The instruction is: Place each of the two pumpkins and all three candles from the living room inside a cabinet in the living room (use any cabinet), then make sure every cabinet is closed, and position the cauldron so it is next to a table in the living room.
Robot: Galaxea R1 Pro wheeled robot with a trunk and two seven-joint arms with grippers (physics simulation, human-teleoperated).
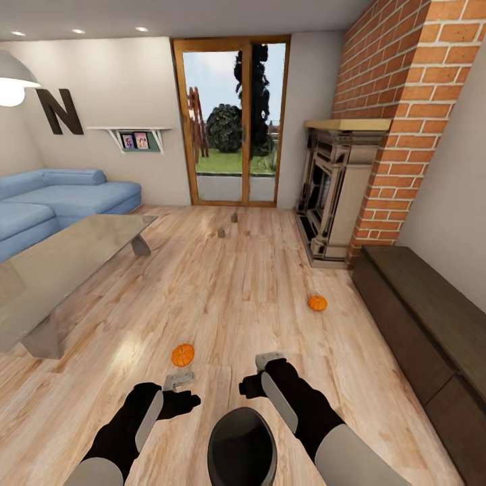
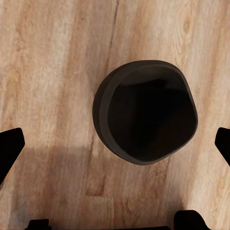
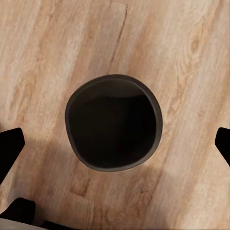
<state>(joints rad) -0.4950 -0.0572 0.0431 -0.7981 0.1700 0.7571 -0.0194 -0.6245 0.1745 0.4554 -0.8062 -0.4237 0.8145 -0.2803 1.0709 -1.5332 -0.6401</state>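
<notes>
Right under you sits the cauldron (image 1: 241, 445) on the bare floor (image 1: 256, 283), between your arms; both wrist views look straight down into its dark mouth. Your left gripper (image 1: 179, 380) and right gripper (image 1: 270, 361) hang spread wide, holding nothing. Left to right: the table (image 1: 61, 263), a pumpkin (image 1: 182, 354), two candles (image 1: 221, 232), another pumpkin (image 1: 317, 303), the cabinet (image 1: 432, 331). Expect the cauldron to be rigid and weighty, so pinch its rim; the pumpkins look hard, round and likely to roll.
</notes>
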